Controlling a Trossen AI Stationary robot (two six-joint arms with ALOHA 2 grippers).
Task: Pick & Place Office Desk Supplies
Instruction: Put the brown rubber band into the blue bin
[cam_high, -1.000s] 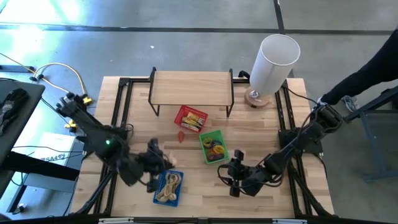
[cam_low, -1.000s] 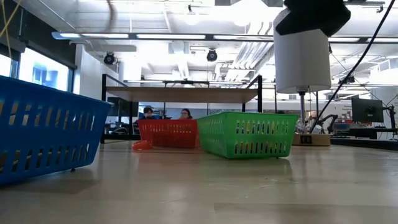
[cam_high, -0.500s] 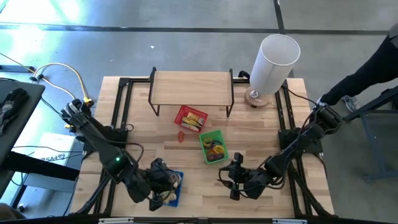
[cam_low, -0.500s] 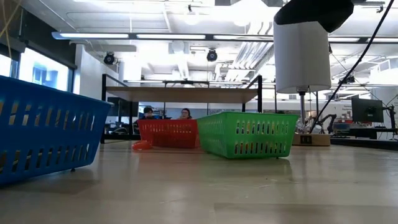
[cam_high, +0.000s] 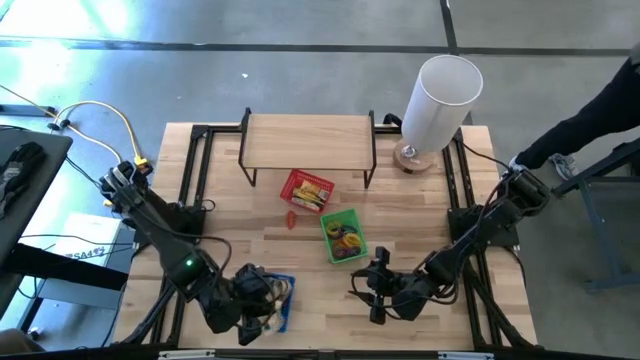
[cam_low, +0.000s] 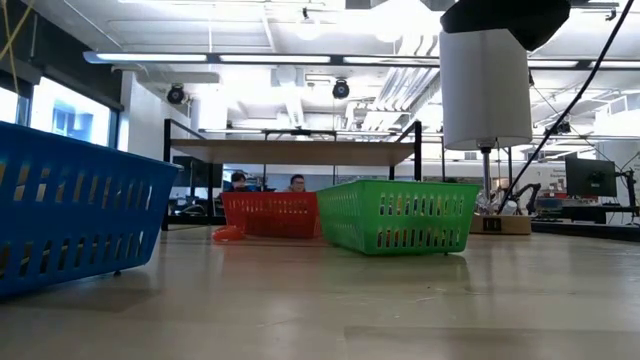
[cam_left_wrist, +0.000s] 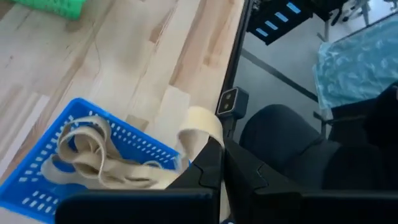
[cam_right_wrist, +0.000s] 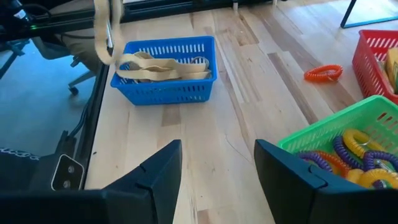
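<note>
L gripper hangs over the near edge of the blue slotted plastic basket at the tabletop's front. In the L wrist view its fingers are pinched on a pale tan band, which curls up above them; held over the basket prob. so it drops in w/ the other tan bands piled there. R gripper waits raised near the front, beside the green slotted basket w/ purple, orange & yellow loops; fingers part open, holding nothing. One orange loop lies loose on the wood by the red basket of small yellow blocks — looks not yet sorted.
</note>
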